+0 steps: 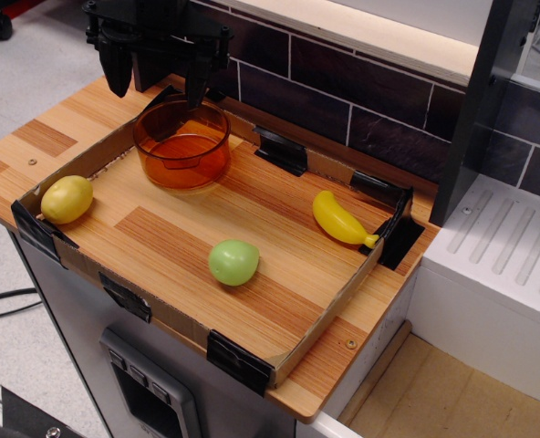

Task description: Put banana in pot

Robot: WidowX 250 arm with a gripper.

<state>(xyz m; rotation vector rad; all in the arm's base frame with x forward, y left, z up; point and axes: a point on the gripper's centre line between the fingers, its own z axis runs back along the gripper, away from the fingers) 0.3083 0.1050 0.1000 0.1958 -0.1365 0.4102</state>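
The yellow toy banana (339, 220) lies on the wooden tray floor at the right, its stem tip pointing toward the tray's right wall. The translucent orange pot (181, 143) stands upright and empty at the back left of the tray. My black gripper (157, 84) hangs above the pot's far rim at the top left. Its two fingers are spread apart and hold nothing. It is far from the banana.
A rounder yellow lemon-like fruit (66, 199) sits in the tray's left corner. A green round fruit (233, 262) lies near the front middle. A low cardboard wall (325, 319) with black clips rings the tray. A dark tiled wall (361, 100) stands behind, a white drainer (507, 255) to the right.
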